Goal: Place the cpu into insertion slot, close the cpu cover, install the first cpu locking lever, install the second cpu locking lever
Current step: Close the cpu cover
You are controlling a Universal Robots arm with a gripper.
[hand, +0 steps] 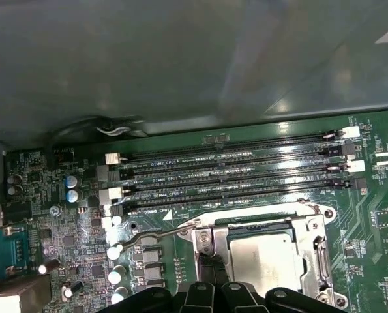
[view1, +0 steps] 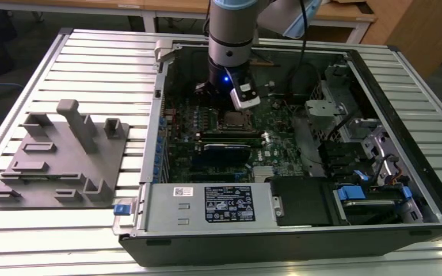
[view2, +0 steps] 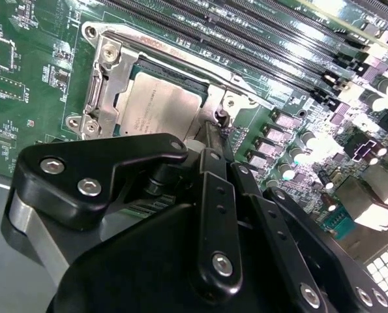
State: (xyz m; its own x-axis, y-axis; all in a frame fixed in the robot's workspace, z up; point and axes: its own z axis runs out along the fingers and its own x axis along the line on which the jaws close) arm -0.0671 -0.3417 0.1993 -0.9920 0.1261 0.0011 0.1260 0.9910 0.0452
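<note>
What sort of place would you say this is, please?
Probably a robotics lab or workshop: an opened computer case on a slatted metal table, a grey jig beside it, wooden desks behind.

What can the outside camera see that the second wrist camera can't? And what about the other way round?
The exterior view adds the big picture: the open computer case on the slatted table, a grey block of holders at the exterior view's left, and the arm reaching down into the case.
The second wrist view adds close detail: the cpu cover lying flat around the cpu, a thin metal lever along its edge, and the black gripper close to that lever.
Both share the green board, the cpu and the long memory slots.
</note>
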